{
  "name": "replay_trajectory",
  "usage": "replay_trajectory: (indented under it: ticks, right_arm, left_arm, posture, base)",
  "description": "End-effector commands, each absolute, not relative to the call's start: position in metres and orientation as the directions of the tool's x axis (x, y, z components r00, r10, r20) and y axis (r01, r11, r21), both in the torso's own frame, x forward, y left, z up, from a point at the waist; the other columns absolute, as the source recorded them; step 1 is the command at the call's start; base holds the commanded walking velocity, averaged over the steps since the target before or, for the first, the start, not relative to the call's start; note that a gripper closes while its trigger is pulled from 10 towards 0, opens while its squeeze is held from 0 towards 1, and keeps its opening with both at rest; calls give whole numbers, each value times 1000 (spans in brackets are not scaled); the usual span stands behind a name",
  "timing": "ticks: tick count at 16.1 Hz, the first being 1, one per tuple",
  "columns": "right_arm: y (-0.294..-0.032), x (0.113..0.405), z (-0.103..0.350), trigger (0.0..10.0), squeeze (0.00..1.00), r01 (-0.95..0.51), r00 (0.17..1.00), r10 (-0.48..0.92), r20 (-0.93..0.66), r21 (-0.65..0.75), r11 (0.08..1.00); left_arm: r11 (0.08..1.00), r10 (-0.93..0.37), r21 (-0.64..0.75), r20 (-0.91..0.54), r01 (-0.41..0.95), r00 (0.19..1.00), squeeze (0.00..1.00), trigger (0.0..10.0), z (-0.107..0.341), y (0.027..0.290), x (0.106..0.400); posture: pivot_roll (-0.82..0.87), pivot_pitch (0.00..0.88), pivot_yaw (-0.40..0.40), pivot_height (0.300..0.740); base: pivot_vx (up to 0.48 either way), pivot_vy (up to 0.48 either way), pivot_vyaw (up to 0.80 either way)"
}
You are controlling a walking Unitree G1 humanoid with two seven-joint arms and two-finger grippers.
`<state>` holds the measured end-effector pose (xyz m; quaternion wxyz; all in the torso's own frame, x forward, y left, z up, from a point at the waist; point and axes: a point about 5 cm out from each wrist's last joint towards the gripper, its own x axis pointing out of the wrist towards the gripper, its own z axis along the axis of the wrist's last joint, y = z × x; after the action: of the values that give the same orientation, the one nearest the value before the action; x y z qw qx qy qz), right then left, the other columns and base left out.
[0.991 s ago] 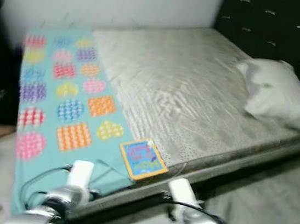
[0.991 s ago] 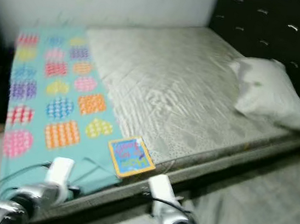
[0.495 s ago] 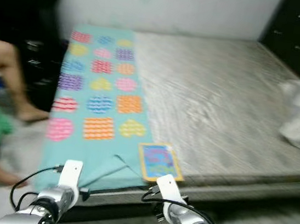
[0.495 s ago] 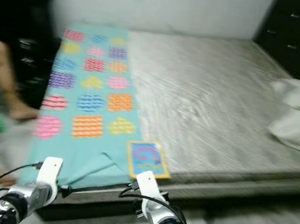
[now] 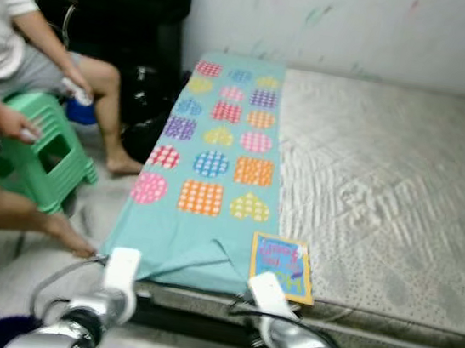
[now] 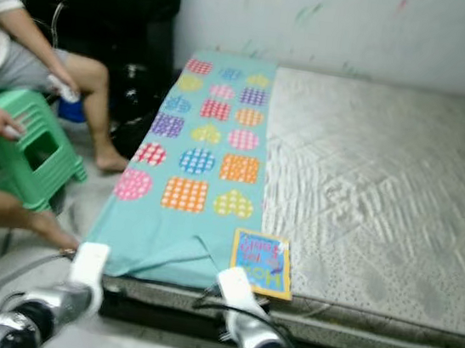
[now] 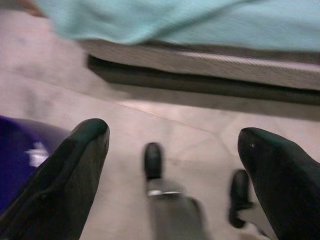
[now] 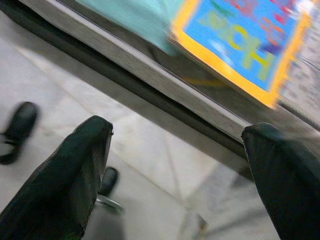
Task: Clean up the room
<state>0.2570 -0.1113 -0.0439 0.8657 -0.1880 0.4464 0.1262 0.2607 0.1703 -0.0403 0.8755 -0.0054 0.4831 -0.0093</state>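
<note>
A low bed [image 5: 401, 196] with a grey quilted mattress stands before me against a pale wall [image 5: 363, 28]. A teal blanket [image 5: 217, 163] patterned with bright hearts covers its left part, and a blue, yellow-edged book [image 5: 282, 266] lies at the near edge beside it. My left claw [image 7: 170, 165] and right claw [image 8: 175, 165] hang above the floor [image 7: 165, 130], both wide open and empty. A person [image 5: 13, 85] sits on a green stool [image 5: 47, 150] at left.
</note>
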Motion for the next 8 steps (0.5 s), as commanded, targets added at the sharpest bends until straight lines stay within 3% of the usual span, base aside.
replay_trajectory:
  ticks: [1, 8]
  right_arm:
    - [-108, 258, -42, 10000, 0, -377, 574, 57, -817, -202, 904]
    - [-107, 259, -42, 10000, 0, -389, 575, 64, -816, -204, 898]
  left_arm:
    - [1000, -5, -7, -845, -3, 535, 0, 10000, -39, 177, 262]
    - [999, -41, -46, -823, 5, 566, 0, 10000, -35, 174, 267]
  posture:
    - [-63, 0, -62, 740]
    - [-65, 0, -64, 740]
  base:
    - [0, 0, 0]
    - [0, 0, 0]
